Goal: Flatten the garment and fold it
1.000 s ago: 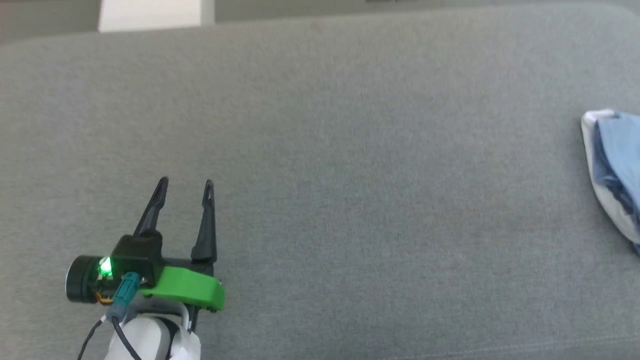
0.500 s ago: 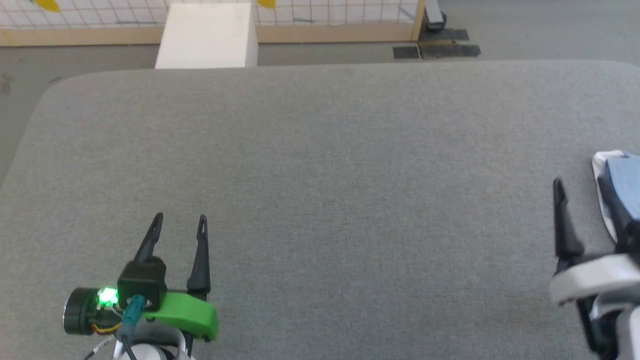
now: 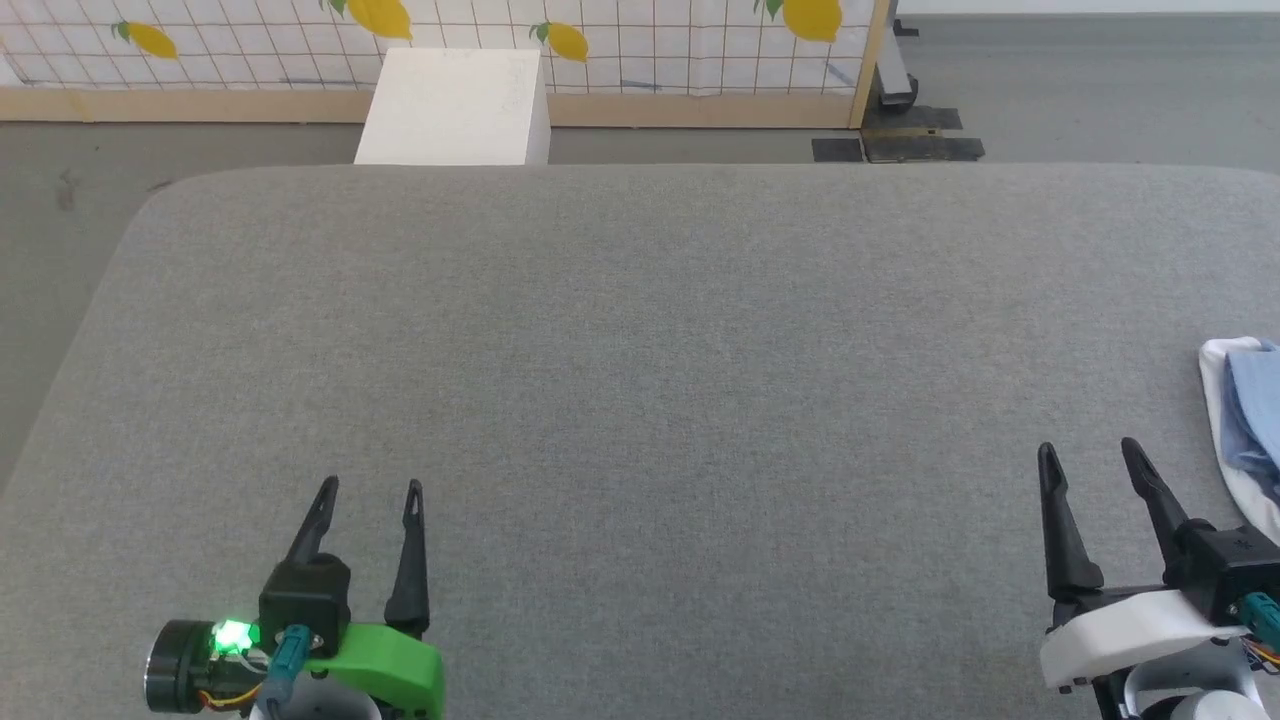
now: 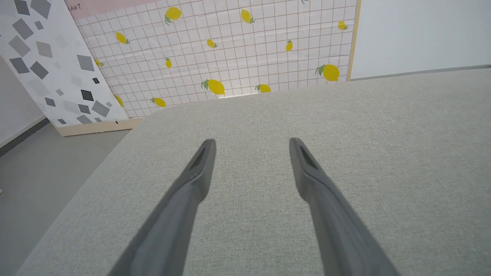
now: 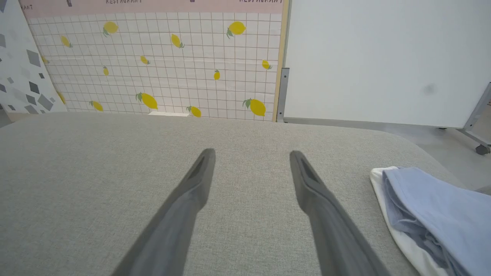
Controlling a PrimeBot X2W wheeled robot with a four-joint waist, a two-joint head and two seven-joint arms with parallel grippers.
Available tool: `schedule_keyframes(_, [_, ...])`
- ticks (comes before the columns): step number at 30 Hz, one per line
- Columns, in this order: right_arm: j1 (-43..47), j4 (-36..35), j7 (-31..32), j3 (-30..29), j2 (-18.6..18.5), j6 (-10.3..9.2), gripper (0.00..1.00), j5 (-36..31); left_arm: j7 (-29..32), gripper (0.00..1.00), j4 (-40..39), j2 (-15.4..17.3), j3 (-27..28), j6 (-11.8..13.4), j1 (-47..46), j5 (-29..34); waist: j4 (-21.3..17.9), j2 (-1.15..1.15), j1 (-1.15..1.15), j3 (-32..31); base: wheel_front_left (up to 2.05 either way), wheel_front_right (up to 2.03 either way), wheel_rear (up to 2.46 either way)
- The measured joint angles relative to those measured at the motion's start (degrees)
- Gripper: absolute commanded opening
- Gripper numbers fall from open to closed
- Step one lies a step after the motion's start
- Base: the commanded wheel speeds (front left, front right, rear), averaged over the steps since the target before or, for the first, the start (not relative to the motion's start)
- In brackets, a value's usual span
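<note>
The garment (image 3: 1245,420) is a light blue cloth with a white edge, bunched at the right edge of the grey padded table (image 3: 640,350); most of it is cut off in the head view. The right wrist view shows the garment (image 5: 433,214) at the lower right, folded over on itself. My right gripper (image 3: 1090,458) stands open just left of the garment, apart from it, nothing between its fingers. My left gripper (image 3: 370,490) stands open at the lower left over bare table. In the wrist views the left gripper (image 4: 251,143) and right gripper (image 5: 251,155) hold nothing.
A white box (image 3: 455,105) stands on the floor behind the table's far edge. A lemon-print panel (image 3: 450,40) with a wooden base runs along the back. The table's left edge (image 3: 90,330) drops to grey floor.
The head camera has tilted up, so the far edge, floor and panel now show. My right gripper has come fully into view at the lower right, beside the garment.
</note>
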Motion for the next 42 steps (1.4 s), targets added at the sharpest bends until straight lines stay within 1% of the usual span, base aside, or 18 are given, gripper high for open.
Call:
schedule_keyframes(19, [0.91,-0.55,0.58,0.89,0.29,0.00,1.00,0.16,-0.94,1.00,1.37,-0.25,-0.62,0.24,0.08,-0.56,0.34,0.00,0.00,-0.44,0.00,0.00,0.00])
schedule_keyframes(20, [0.91,-0.56,0.58,0.90,0.33,0.00,0.00,0.16,-1.01,0.00,1.26,-0.29,-0.57,0.24,0.08,-0.99,0.33,0.00,0.00,-0.43,0.00,0.00,0.00])
schedule_keyframes(29, [0.90,-0.51,0.59,0.94,0.29,0.00,0.00,0.15,-0.59,0.00,1.27,-0.47,-0.33,0.13,0.07,-0.80,0.39,0.00,0.00,-0.54,0.00,0.00,0.00])
schedule_keyframes(42, [0.88,-0.57,1.60,1.55,0.31,0.00,0.00,0.14,0.58,0.00,1.10,-1.93,1.43,-1.29,0.06,0.42,0.56,0.00,0.00,-0.81,0.00,0.00,0.00])
